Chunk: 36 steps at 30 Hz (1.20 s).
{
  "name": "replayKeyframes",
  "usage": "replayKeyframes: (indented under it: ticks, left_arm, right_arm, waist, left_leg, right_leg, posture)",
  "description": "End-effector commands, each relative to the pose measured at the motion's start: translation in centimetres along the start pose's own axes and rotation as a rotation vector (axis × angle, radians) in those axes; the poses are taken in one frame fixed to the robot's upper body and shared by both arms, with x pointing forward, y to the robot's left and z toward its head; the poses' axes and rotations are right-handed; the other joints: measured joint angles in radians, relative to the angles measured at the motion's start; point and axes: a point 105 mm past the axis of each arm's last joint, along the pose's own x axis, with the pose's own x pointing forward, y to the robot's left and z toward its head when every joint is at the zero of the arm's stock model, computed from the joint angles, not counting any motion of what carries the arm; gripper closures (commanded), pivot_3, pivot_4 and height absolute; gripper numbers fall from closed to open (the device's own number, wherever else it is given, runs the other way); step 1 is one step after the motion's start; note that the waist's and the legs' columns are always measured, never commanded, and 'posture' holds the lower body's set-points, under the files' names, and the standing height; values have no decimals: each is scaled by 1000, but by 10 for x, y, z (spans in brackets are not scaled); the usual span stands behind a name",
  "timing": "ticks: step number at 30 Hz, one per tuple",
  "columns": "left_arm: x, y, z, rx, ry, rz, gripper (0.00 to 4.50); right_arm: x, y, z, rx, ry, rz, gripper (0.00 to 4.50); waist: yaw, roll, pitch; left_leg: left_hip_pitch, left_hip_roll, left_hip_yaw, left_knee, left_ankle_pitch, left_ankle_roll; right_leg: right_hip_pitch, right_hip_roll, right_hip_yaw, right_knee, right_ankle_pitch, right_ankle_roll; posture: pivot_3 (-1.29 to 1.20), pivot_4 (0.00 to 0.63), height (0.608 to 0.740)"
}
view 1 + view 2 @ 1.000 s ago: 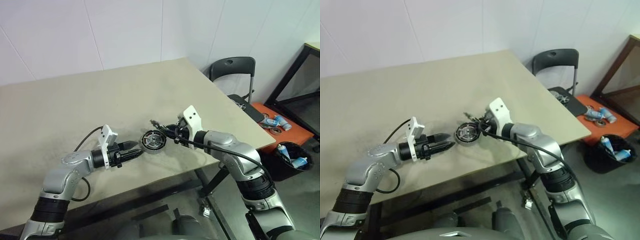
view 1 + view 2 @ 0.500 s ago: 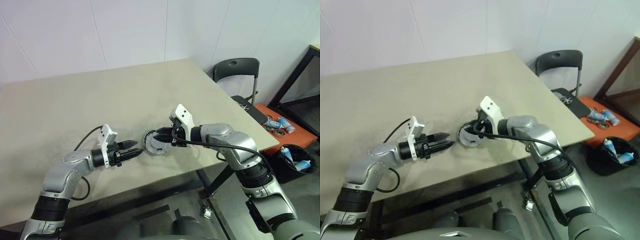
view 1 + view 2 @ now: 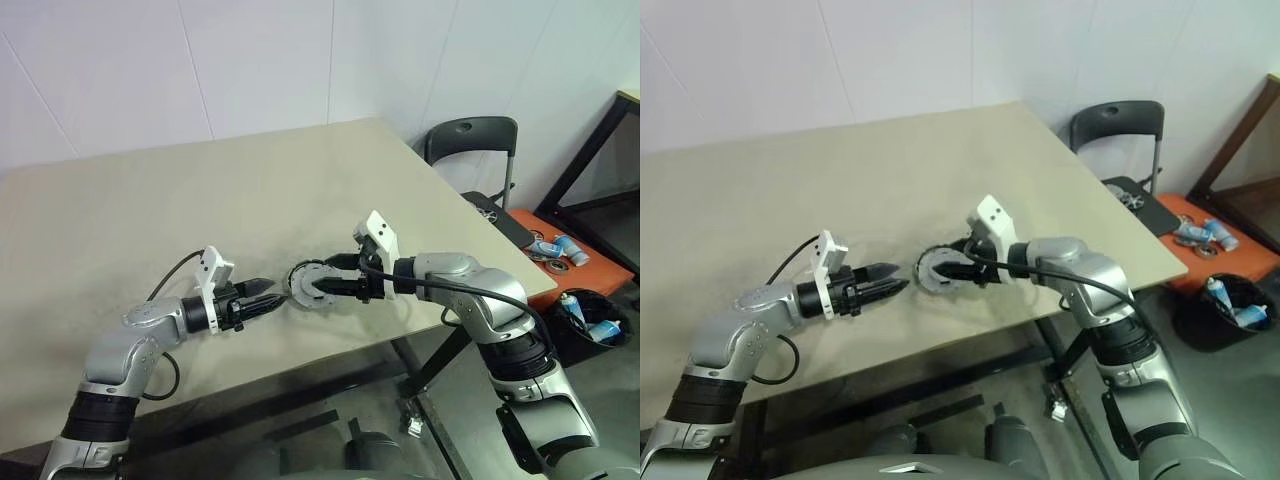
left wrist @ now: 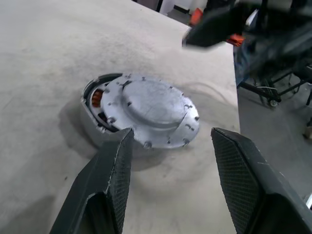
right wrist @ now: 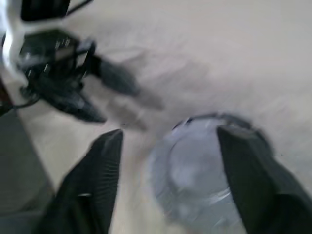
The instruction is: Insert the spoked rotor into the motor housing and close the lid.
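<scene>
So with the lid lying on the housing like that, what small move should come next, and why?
Probably nudge the lid sideways until it centres. It lies off-centre on the motor housing, leaving coppery windings exposed along one edge. The open right gripper is beside it, and the open left gripper faces it.

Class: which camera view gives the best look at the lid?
The left wrist view: the lid lies sharp and near, sitting off-centre on the motor housing. The eye views show it small; the right wrist view blurs it.

Lid (image 3: 308,284) on motor housing, between 2 grippers.
</scene>
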Motion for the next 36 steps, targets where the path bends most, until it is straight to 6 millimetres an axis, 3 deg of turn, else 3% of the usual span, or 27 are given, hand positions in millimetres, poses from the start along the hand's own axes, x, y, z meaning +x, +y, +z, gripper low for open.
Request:
replayKeyframes:
  ticks: [1,6,12,23,32,36]
  left_arm:
    - [-1,-1,17,47,-43,-6,1799]
    - [-1,-3,16,47,-39,-11,1799]
    - [-2,-6,14,46,-39,-8,1799]
    - [-7,-1,5,30,-36,8,1799]
    - [-12,6,4,33,-44,27,1799]
    - [-16,13,2,34,-48,40,1799]
  right_arm:
    - [6,-13,13,-27,-88,-97,1461]
    - [15,-11,0,-34,-40,-89,336]
    - [24,-10,-17,-24,6,-85,336]
    - [37,-25,-20,-46,-2,-143,336]
    - [38,-12,-27,-69,1,-78,159]
    - [44,-16,-35,-83,47,-117,159]
  waist:
    - [-2,0,0]
    - [2,0,0]
    - [0,0,0]
    - [0,0,0]
    - [-2,0,0]
    - [-3,0,0]
  left_leg:
    - [0,0,0,1,0,0]
    - [-1,0,0,6,0,0]
    - [-1,0,0,8,0,0]
    - [1,0,0,9,0,0]
    - [1,0,0,10,0,0]
    - [2,0,0,10,0,0]
  right_leg:
    - [0,0,0,1,0,0]
    - [0,0,0,4,0,0]
    - [1,0,0,5,0,0]
    - [1,0,1,9,0,0]
    - [1,0,1,9,0,0]
    - [1,0,1,10,0,0]
  posture:
    - [0,0,740]
    - [0,0,740]
    - [0,0,740]
    - [0,0,740]
    - [0,0,740]
    - [0,0,740]
